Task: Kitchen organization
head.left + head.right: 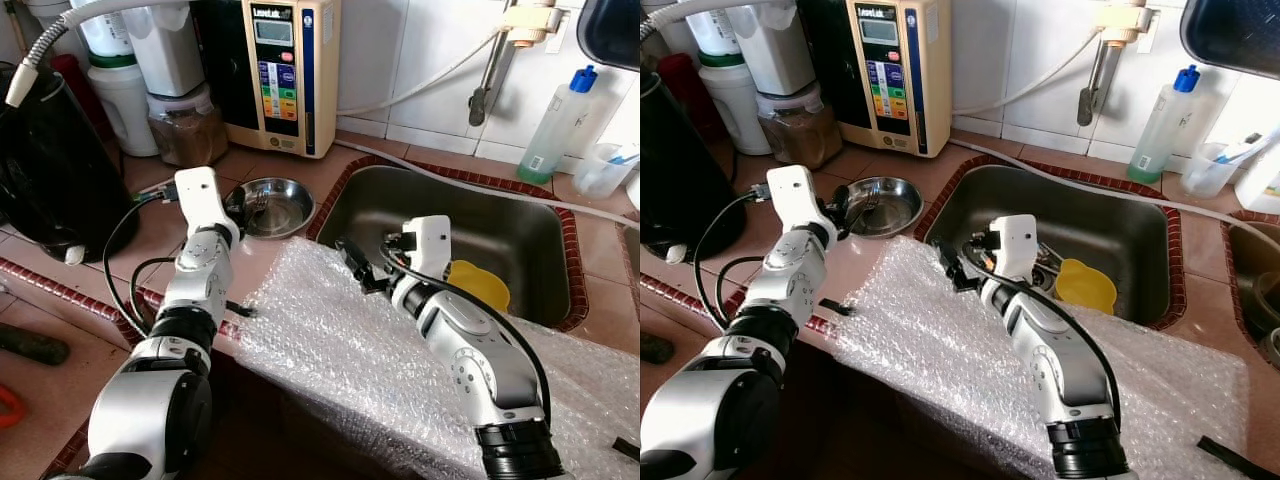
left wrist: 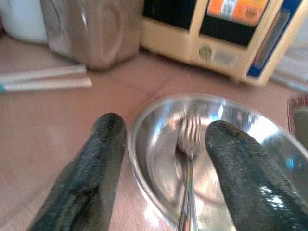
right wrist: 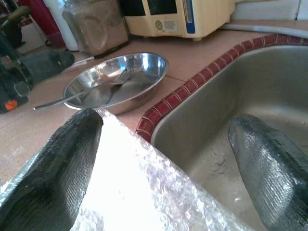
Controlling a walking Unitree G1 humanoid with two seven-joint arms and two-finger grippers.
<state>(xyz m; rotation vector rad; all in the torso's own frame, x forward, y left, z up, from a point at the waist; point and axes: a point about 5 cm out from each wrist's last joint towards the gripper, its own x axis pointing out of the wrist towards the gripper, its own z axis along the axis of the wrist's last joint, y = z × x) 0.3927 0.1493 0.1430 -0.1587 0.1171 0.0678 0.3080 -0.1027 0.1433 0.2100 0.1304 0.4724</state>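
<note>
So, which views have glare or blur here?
Right wrist view: the bubble wrap is blown out white between the right tool fingers. Left wrist view: soft blur throughout, bright glare on the steel bowl around the fork. Eye views: mostly sharp, but unevenly lit, with glare on the bubble wrap.

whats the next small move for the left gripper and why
Probably ease the left gripper forward and down, then close on the fork. Its fingers are open on either side of the near rim of the steel bowl, and the fork handle runs out between them.
</note>
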